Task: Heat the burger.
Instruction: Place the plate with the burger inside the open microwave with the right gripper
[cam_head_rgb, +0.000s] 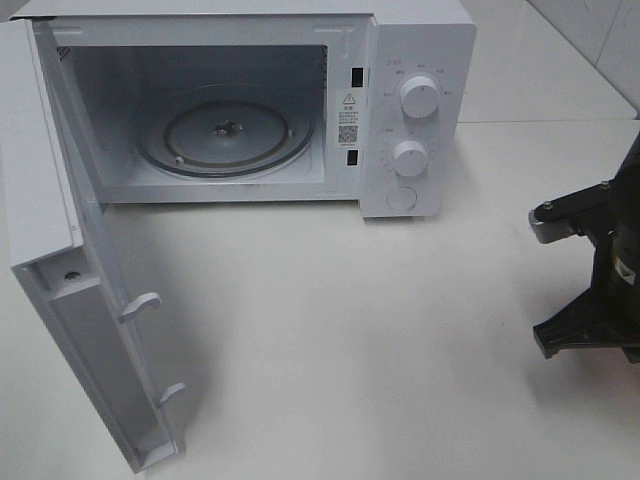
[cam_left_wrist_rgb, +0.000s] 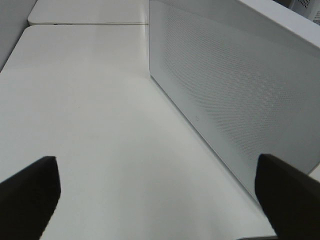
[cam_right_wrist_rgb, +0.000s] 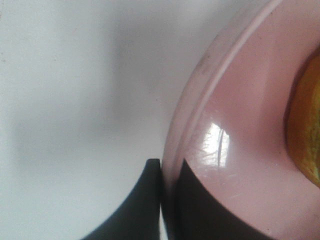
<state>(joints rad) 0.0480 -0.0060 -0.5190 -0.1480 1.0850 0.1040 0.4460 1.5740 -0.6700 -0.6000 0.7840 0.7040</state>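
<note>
Only your right wrist view shows the burger (cam_right_wrist_rgb: 306, 125), cut off; right gripper (cam_right_wrist_rgb: 169, 165) pinches pink plate (cam_right_wrist_rgb: 235, 130); left gripper (cam_left_wrist_rgb: 156, 165) gapes wide.

Bright, even light — soft shadows on the table (cam_head_rgb: 350, 330), glare on the blurred pink plate (cam_right_wrist_rgb: 235, 100).

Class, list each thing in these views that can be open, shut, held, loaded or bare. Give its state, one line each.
Microwave door: swung wide open.
Glass turntable: nothing on it.
Left gripper: open, holding nothing.
Right gripper: shut on the rim of the pink plate.
Burger: on the pink plate, not yet on the turntable.
</note>
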